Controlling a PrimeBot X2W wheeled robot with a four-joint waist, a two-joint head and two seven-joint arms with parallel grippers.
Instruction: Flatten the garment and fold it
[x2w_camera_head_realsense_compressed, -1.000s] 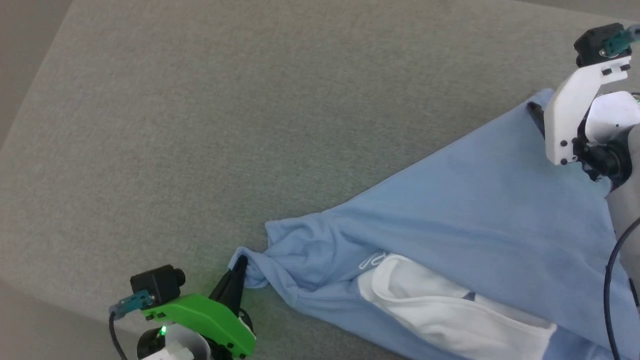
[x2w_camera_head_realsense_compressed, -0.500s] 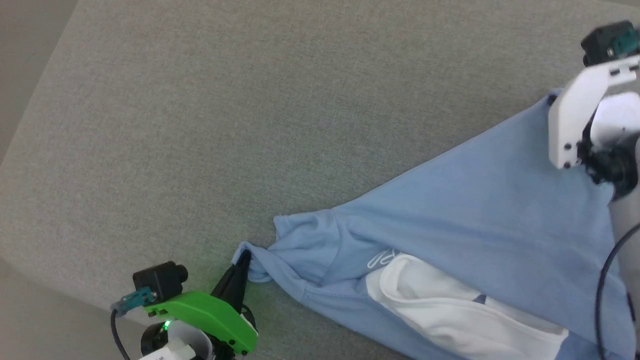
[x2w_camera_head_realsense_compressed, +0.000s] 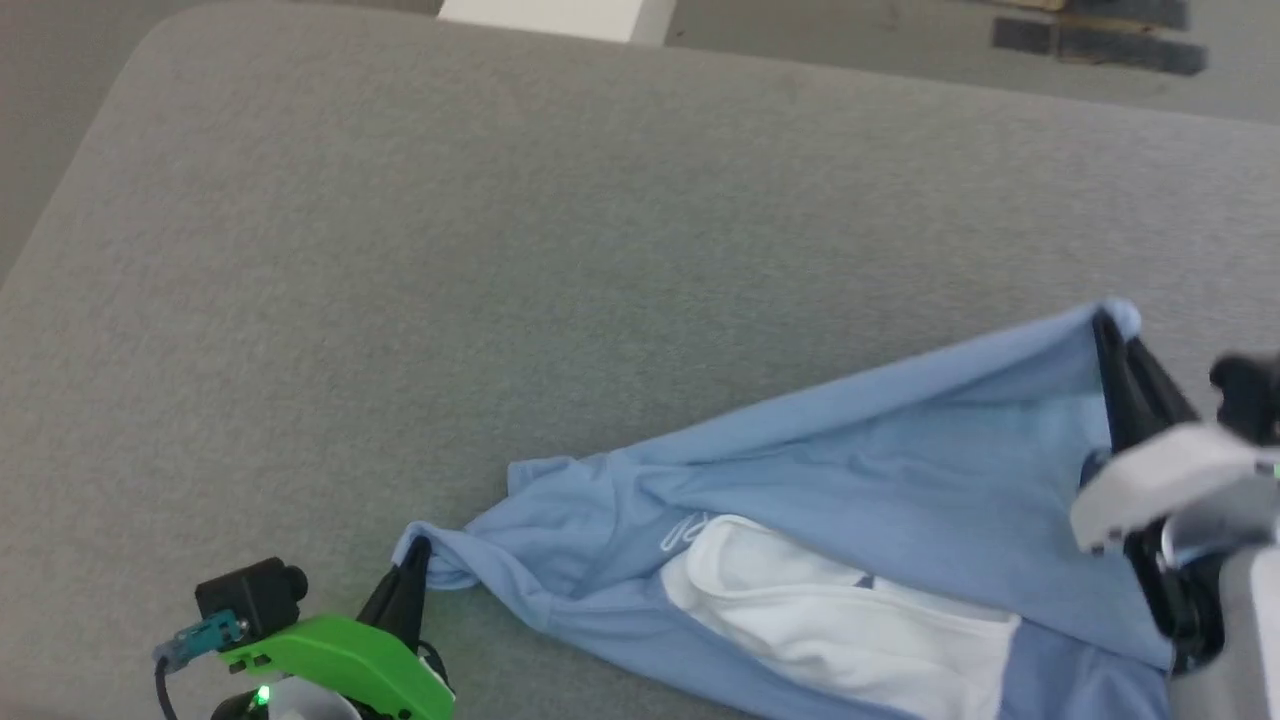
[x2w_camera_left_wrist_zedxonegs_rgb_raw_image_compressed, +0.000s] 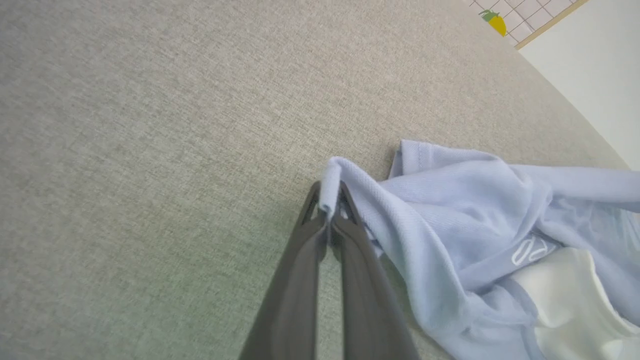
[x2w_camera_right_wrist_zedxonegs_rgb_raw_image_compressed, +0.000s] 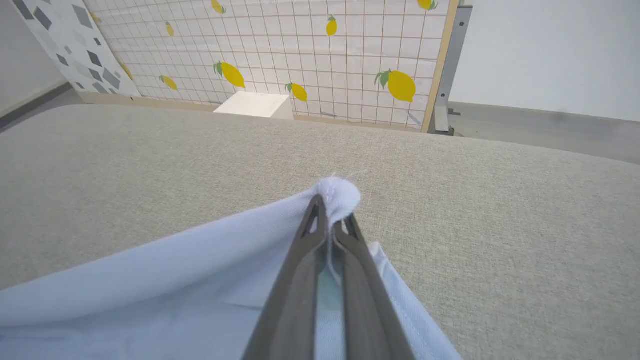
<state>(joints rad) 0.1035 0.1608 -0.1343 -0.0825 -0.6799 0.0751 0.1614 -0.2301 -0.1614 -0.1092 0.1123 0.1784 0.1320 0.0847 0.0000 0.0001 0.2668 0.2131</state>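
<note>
My left pincer (x2w_camera_head_realsense_compressed: 418, 548) is closed on a bunched corner of the garment (x2w_camera_head_realsense_compressed: 900, 480), near the close edge of the worktop (x2w_camera_head_realsense_compressed: 500, 250). My right pincer (x2w_camera_head_realsense_compressed: 1103, 322) is closed on another corner of it, at the right side. Between them the light blue cloth lies on the worktop, stretched and with many wrinkles, and its white section (x2w_camera_head_realsense_compressed: 830, 620) and the pale logo (x2w_camera_head_realsense_compressed: 685, 528) are facing up. The worktop is covered with a grey woven textile and its far left corner is rounded. Behind the far edge I see a grey floor (x2w_camera_right_wrist_zedxonegs_rgb_raw_image_compressed: 540, 130), a white box (x2w_camera_right_wrist_zedxonegs_rgb_raw_image_compressed: 252, 105), a wall panel (x2w_camera_right_wrist_zedxonegs_rgb_raw_image_compressed: 320, 55) with a grid and yellow lemons, a metal post (x2w_camera_right_wrist_zedxonegs_rgb_raw_image_compressed: 447, 75) and a plain pale wall (x2w_camera_right_wrist_zedxonegs_rgb_raw_image_compressed: 550, 50).
</note>
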